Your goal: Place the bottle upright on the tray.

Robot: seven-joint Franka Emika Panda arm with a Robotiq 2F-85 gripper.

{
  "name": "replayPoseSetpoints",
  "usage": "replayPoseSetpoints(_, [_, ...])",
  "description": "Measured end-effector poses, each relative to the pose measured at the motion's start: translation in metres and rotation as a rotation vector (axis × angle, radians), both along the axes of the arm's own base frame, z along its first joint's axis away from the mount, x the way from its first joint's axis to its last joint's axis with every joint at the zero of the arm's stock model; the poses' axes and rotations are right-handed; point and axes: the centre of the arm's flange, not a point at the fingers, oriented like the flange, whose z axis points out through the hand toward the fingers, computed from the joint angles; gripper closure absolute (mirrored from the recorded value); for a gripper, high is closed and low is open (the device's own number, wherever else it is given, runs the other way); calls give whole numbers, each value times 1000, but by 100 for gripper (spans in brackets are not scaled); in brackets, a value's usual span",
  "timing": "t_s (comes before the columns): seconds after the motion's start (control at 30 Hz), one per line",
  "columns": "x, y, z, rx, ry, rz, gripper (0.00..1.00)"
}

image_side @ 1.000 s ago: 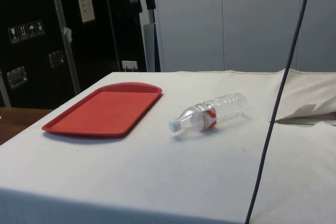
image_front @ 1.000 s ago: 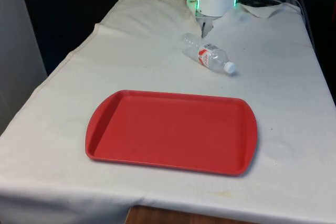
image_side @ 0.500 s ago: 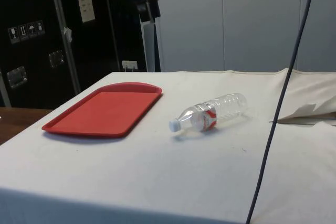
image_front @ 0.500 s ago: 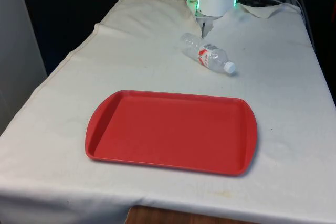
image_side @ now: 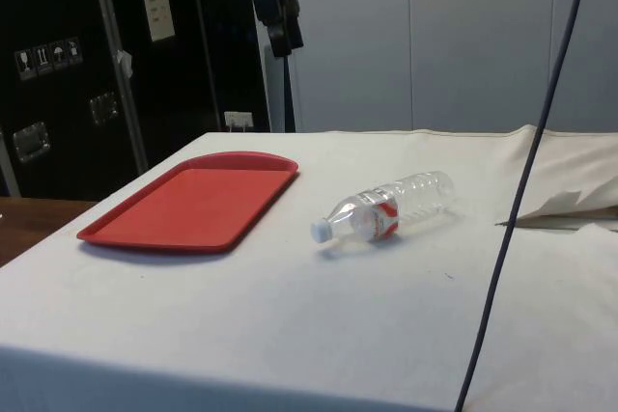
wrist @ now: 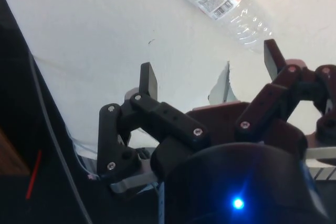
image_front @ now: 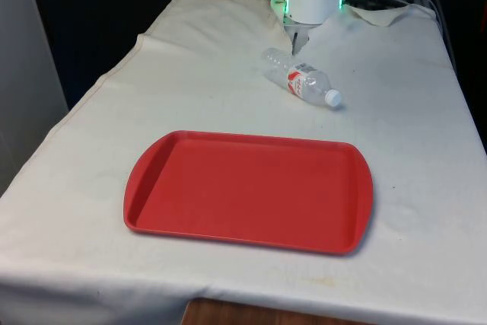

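Toward the table's far end, the bottle (image_front: 300,78) lies on its side on the cloth, well apart from the bare red tray (image_front: 152,203) near the front edge. The gripper (wrist: 210,72) hangs spread wide, holding nothing, so grasping, righting and placing all remain.

I see the clear plastic bottle (image_front: 300,78) lying on its side on the cloth, white cap toward the tray (image_front: 247,189), red-and-white label around its middle. The red tray lies flat near the table's front edge, well apart from it.
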Motion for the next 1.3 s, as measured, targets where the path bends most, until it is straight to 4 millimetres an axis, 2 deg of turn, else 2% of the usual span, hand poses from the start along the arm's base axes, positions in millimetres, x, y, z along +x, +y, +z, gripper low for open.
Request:
replayPoseSetpoints(0.93, [-24, 20, -40, 14, 48, 147, 0])
replayPoseSetpoints(1.3, [-26, 28, -53, 6, 62, 196, 0])
